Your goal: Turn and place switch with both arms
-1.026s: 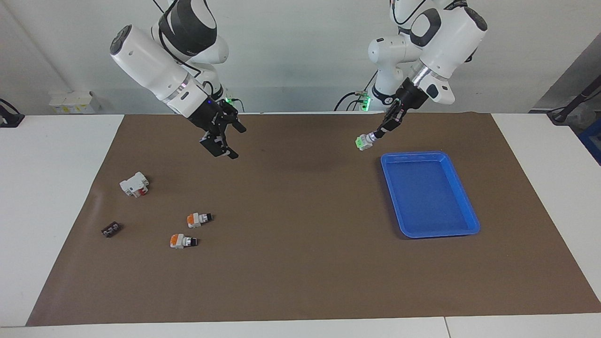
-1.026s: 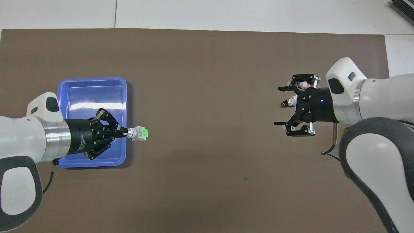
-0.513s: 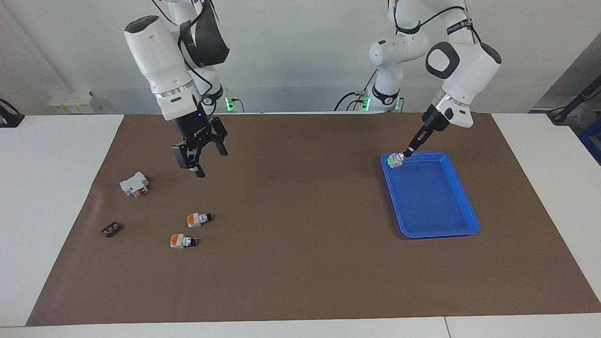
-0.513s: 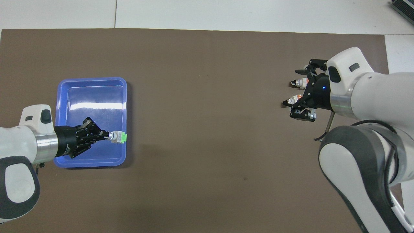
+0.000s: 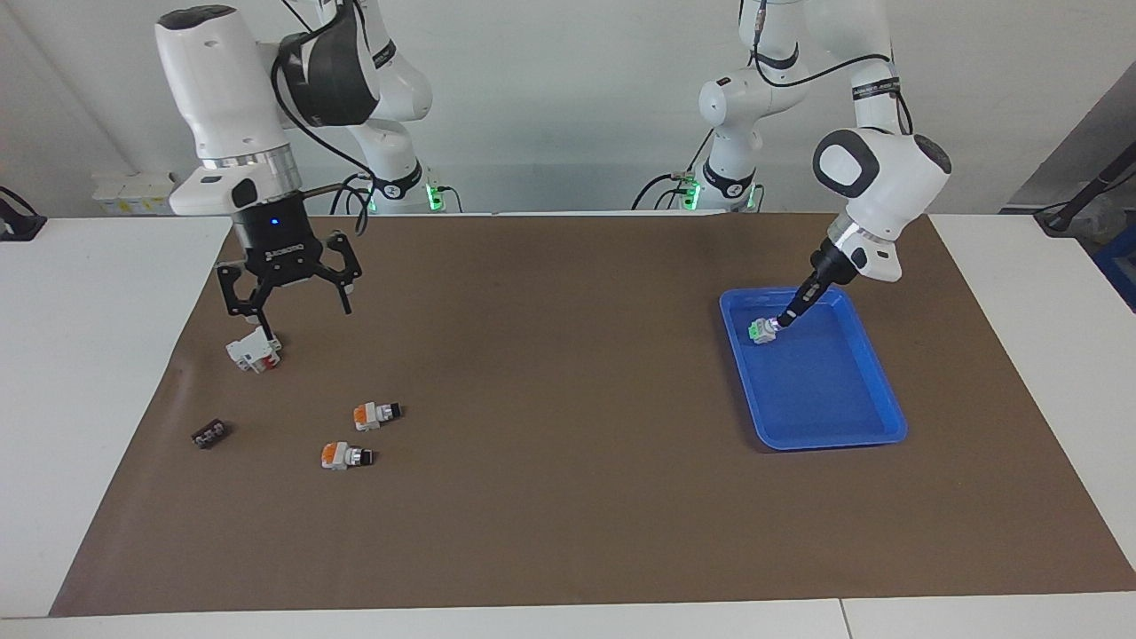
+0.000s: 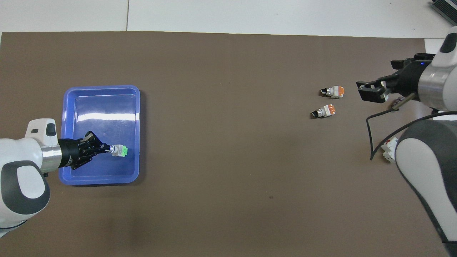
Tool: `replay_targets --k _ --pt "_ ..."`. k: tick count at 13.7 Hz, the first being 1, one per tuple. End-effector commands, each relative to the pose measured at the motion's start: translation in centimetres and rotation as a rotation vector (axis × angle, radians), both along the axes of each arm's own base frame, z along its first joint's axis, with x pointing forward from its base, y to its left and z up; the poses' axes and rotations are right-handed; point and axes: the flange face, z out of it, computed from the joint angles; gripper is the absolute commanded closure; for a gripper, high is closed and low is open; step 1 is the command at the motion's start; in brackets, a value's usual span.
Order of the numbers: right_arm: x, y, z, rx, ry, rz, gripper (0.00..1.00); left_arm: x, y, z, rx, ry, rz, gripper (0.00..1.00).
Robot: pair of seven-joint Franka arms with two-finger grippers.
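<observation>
Facing view: my left gripper (image 5: 779, 323), clamped on the switch (image 5: 760, 330), is low inside the blue tray (image 5: 879, 417); only release remains. My right gripper (image 5: 286, 306) is moving, spread wide.

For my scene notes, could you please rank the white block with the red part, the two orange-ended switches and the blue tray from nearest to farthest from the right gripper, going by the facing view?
From the right gripper:
1. White block with red part, just under it.
2. Orange-ended switch nearer the robots.
3. Orange-ended switch farther from the robots.
4. Blue tray, at the left arm's end.
</observation>
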Motion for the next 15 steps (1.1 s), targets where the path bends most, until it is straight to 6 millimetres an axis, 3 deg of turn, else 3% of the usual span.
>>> replay_targets --k 1,4,8,12,15 --pt "0.3 -1.7 2.7 0.004 0.057 -0.174 0.00 -0.6 0.9 0.0 0.020 -0.009 0.004 0.53" --pt "-1.2 -2.8 6.1 0.035 0.177 -0.381 0.00 -0.2 0.8 0.6 0.022 -0.011 -0.013 0.33" --pt "-4.6 -5.4 5.4 0.031 0.394 -0.615 0.00 3.0 -0.6 3.7 0.175 0.019 -0.249 0.02" --pt "-4.8 -5.1 5.0 0.032 0.397 -0.603 0.00 5.5 -5.1 7.1 0.340 -0.056 -0.457 0.01" --pt "-5.3 -5.2 4.5 0.024 0.409 -0.580 0.00 6.8 -5.0 10.4 0.399 -0.152 -0.612 0.01"
